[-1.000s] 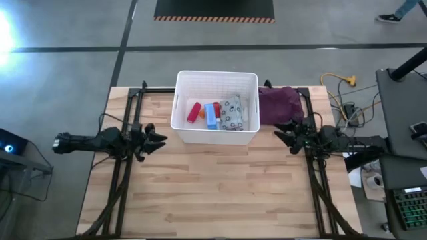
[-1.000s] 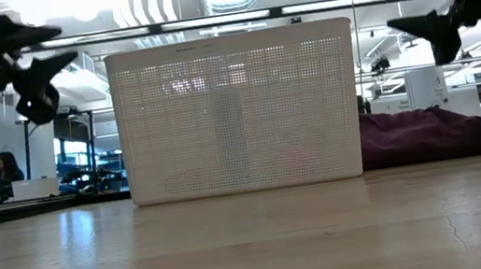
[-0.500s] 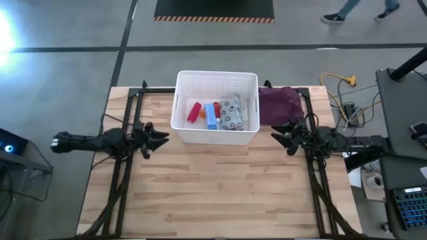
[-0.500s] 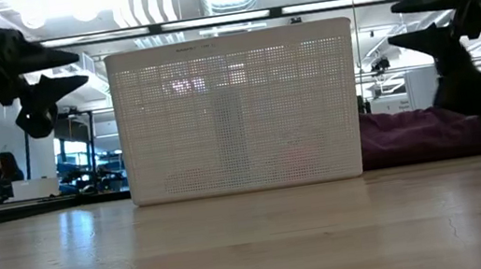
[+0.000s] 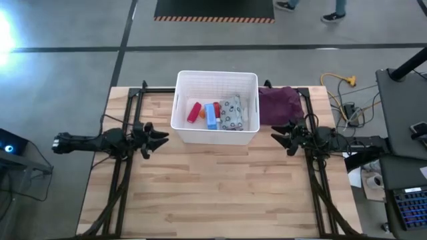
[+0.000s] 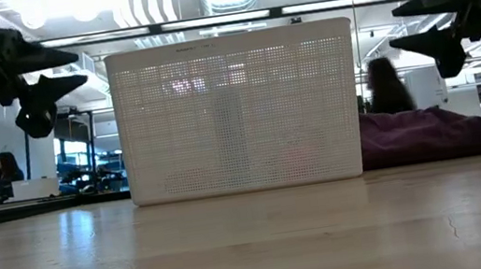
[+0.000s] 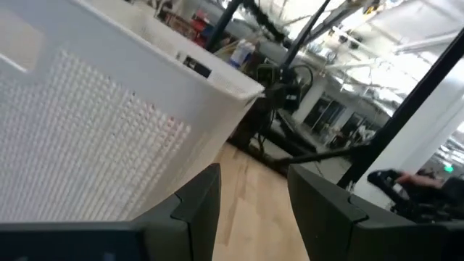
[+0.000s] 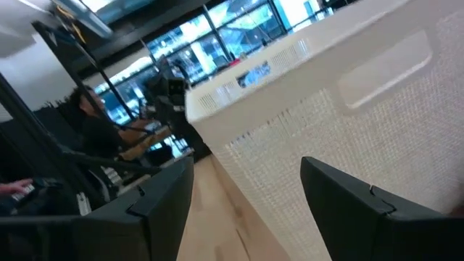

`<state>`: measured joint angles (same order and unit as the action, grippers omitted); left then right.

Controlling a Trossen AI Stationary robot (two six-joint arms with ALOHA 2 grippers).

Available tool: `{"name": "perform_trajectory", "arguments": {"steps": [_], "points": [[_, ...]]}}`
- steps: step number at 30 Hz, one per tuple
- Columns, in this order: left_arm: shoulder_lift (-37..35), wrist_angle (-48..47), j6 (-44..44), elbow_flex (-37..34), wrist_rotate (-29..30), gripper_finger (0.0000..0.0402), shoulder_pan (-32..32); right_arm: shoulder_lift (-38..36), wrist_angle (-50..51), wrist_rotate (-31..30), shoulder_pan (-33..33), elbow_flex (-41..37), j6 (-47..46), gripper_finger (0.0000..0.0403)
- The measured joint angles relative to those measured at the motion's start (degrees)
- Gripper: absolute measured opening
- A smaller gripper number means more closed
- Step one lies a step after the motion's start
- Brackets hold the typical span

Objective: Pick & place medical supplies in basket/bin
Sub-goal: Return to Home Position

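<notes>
The white lattice basket [image 5: 217, 85] stands at the table's far middle. Inside it lie a red tube [image 5: 194, 111], a blue-white box [image 5: 212, 115] and a grey patterned pouch [image 5: 231, 112]. My left gripper [image 5: 162, 138] hovers level to the left of the basket's near corner, open, with nothing between its fingers [image 7: 254, 210]. My right gripper [image 5: 275, 137] hovers level to the right of the basket, also open and empty [image 8: 246, 210]. In the low view both grippers [image 6: 71, 69] [image 6: 400, 25] hang well above the tabletop, on either side of the basket [image 6: 237, 111].
A purple cloth bundle [image 5: 279, 105] lies against the basket's right side, close to my right gripper. Bare wooden tabletop [image 5: 217, 187] stretches from the basket to the near edge. Black frame rails [image 5: 120, 180] run along both table sides. People walk in the room beyond.
Both grippers have sunk a little while staying level. Nothing in the basket has moved.
</notes>
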<state>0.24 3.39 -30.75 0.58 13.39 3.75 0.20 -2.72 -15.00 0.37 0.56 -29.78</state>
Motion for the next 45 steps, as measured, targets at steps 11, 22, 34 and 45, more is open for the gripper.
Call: {"name": "perform_trajectory", "arguments": {"steps": [11,22,34,45], "points": [[-0.04,1.45,0.01,-0.02,0.11,0.0145,-10.70,-0.21,-0.63,-0.05,-0.01,-0.02,0.00,0.0251],[3.30,1.51,0.01,-0.02,0.15,0.0145,-17.29,-0.21,-0.52,-0.11,0.56,-0.02,-0.01,0.0250],[8.17,1.51,0.01,0.02,0.15,0.0145,-17.29,0.12,-0.55,-0.02,1.28,-0.02,0.00,0.0252],[12.18,1.54,0.01,0.02,0.13,0.0145,-17.29,0.62,-0.50,-0.03,1.28,-0.02,0.00,0.0254]]}}
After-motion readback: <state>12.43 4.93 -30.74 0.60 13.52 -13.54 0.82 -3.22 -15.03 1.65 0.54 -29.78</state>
